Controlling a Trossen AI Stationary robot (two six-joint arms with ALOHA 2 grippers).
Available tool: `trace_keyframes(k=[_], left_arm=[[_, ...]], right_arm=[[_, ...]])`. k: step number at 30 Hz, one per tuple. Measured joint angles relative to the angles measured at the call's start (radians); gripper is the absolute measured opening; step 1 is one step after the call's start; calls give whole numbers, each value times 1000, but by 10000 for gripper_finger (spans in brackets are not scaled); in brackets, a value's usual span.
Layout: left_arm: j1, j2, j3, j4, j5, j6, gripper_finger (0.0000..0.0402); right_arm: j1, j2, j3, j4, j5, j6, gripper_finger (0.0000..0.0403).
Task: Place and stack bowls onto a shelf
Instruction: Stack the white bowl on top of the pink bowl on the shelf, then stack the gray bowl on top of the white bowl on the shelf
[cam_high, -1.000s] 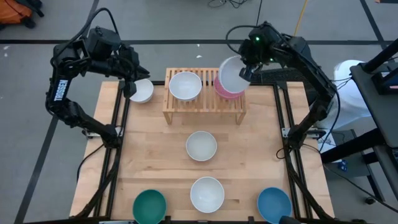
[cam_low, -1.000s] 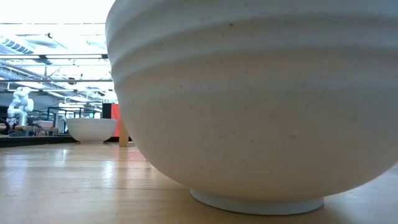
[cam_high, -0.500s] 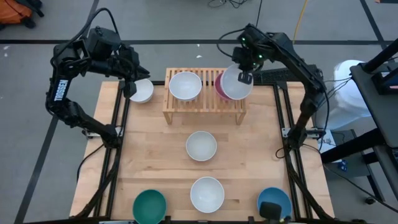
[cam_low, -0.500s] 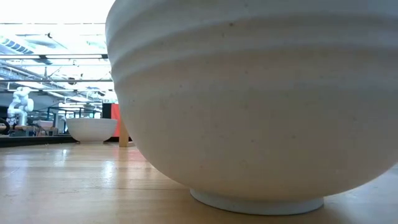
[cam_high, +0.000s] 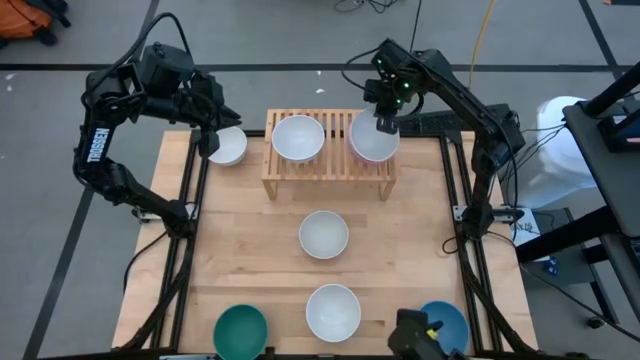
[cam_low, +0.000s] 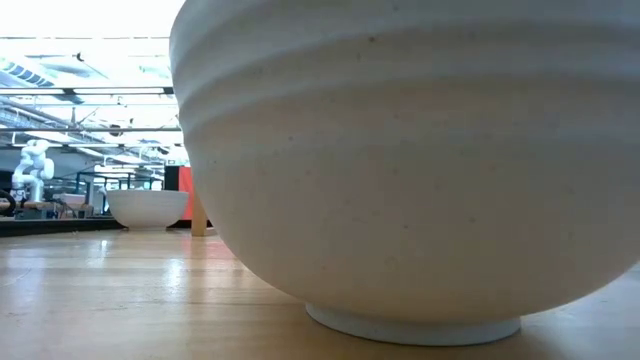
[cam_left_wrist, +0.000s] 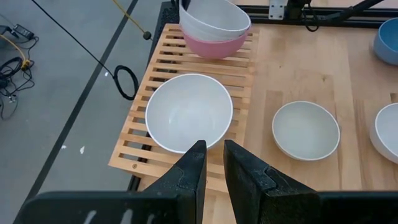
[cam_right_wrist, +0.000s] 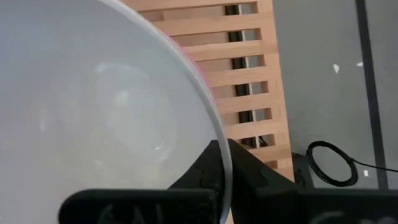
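Observation:
My right gripper (cam_high: 385, 122) is over the wooden shelf's (cam_high: 330, 172) right end, shut on a white bowl (cam_high: 372, 140) that sits inside the pink bowl (cam_left_wrist: 214, 45). In the left wrist view the white bowl (cam_left_wrist: 214, 22) lies tilted in the pink one. Another white bowl (cam_high: 298, 138) stands on the shelf's left part. My left gripper (cam_high: 210, 140) waits above a white bowl (cam_high: 230, 148) that rests on the table left of the shelf. Its fingers (cam_left_wrist: 211, 168) are shut to a narrow slit and touch nothing. My right gripper holds the white bowl by its rim (cam_right_wrist: 219, 146), on the bowl's far right side. One finger is inside the bowl and one finger (cam_right_wrist: 249, 180) is outside. It comes from above. The bowl rests in the pink bowl (cam_right_wrist: 210, 93), whose edge just shows beside it.
On the bare table stand a white bowl (cam_high: 324, 234) at the centre and, along the near edge, a teal bowl (cam_high: 241, 332), a white bowl (cam_high: 333, 312) and a blue bowl (cam_high: 448, 322). A dark object (cam_high: 418, 335) stands by the blue bowl. A white bowl (cam_low: 400, 170) fills the low view.
My right gripper has moved down and slightly toward the table's left, bringing the white bowl from a steep tilt above the shelf's right end down into the pink bowl. The white bowl now covers nearly all of the pink one.

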Motion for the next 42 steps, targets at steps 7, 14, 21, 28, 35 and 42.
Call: trace_keyframes(k=[7, 14, 21, 28, 35, 42], left_arm=[[0, 0, 0, 0, 0, 1, 62], [0, 0, 0, 0, 0, 2, 62], [0, 0, 0, 0, 0, 1, 62], [0, 0, 0, 0, 0, 1, 62], [0, 0, 0, 0, 0, -1, 62], [0, 0, 0, 0, 0, -3, 62]], right_arm=[[-16, 21, 0, -15, -7, -3, 0], [-16, 22, 0, 20, 1, 15, 1], [-9, 23, 0, 33, 5, 28, 39], [11, 15, 0, 64, 6, 23, 95], [45, -26, 0, 136, 132, -62, 132], [68, -54, -1, 250, 231, -59, 129]])
